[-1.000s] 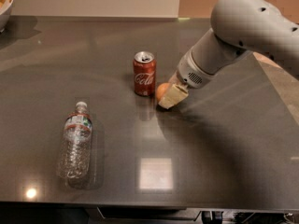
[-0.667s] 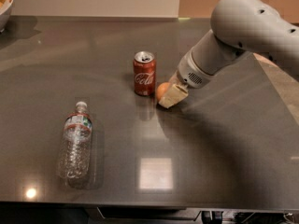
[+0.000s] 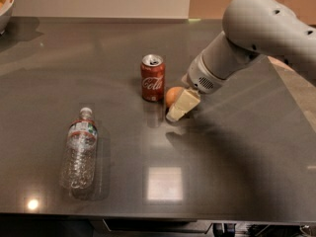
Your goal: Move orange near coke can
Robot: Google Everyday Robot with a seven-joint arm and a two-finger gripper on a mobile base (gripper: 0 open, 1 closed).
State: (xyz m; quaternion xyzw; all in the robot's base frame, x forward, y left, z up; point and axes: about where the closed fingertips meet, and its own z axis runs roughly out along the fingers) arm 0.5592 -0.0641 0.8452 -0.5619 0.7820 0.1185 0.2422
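Note:
The coke can [image 3: 152, 77] stands upright near the middle of the dark table, red with white script and a silver top. The orange [image 3: 172, 95] sits just to its right, a small gap from the can, low at the table surface. My gripper [image 3: 177, 107] comes down from the grey arm at the upper right and is right at the orange. Its cream-coloured end covers the orange's right and front side. The orange rests on the table and is not held.
A clear plastic water bottle [image 3: 79, 149] lies on its side at the front left. A bowl [image 3: 6, 8] shows at the far left back corner. The table's [image 3: 222, 181] front edge runs along the bottom. The arm [image 3: 256, 31] spans the right side.

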